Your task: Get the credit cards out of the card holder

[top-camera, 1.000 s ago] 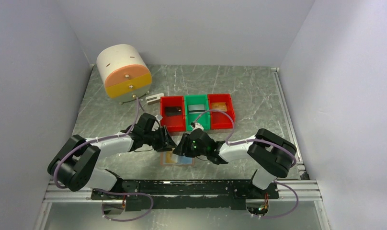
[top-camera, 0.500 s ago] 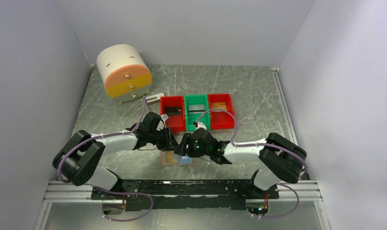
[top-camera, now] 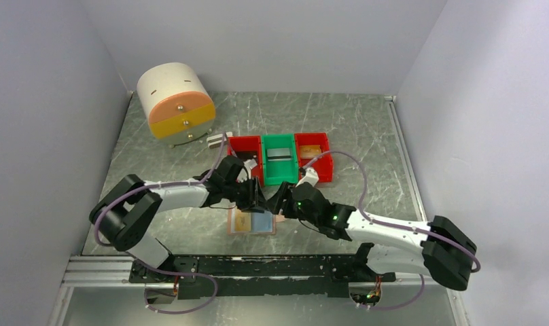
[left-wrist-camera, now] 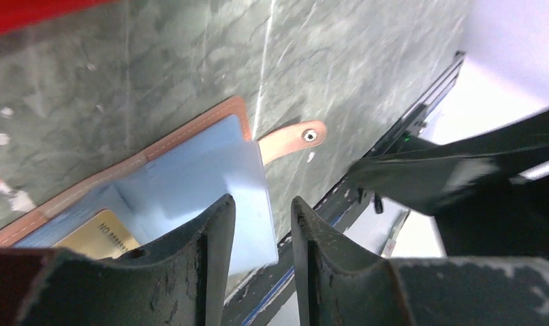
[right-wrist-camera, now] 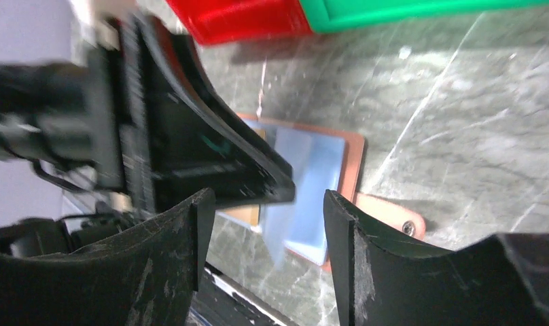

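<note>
Left gripper [left-wrist-camera: 261, 204]: we see it slightly parted, empty, over card holder [left-wrist-camera: 190, 163].
Right gripper [right-wrist-camera: 266, 197]: spread wide, empty.

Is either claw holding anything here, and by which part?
Right claw is open and empty. Left claw is at the pale blue pocket edge of the card holder; whether it grips that edge cannot be told.
</note>
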Controlling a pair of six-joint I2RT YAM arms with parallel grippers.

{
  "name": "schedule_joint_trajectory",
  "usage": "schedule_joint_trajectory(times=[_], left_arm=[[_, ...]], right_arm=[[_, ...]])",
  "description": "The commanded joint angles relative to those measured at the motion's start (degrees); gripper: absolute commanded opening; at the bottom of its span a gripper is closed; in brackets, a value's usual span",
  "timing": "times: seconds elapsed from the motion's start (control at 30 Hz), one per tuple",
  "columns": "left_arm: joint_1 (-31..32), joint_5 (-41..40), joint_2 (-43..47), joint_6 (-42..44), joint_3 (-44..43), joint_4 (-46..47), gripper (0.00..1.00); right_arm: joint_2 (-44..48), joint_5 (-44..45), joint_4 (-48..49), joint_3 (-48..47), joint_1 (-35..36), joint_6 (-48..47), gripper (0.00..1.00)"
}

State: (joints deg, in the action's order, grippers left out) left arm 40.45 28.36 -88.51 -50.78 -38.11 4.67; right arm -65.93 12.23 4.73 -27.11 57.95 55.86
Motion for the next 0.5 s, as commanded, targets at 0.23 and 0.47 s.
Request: schedule_joint_trajectory(times=[0.23,0.47], left_arm=[[4.30,-10.83,5.19,2.64,-3.75,-9.78,0.47],[4.23,-26.95,19.52,-0.94,-0.40,-16.96,0.67]], right_arm=[[9.07,11.02,-0.94,3.28,-0.37,3.04,0.63],[9.17,12.75,-0.87,2.97,-0.40,6.69,0.72]])
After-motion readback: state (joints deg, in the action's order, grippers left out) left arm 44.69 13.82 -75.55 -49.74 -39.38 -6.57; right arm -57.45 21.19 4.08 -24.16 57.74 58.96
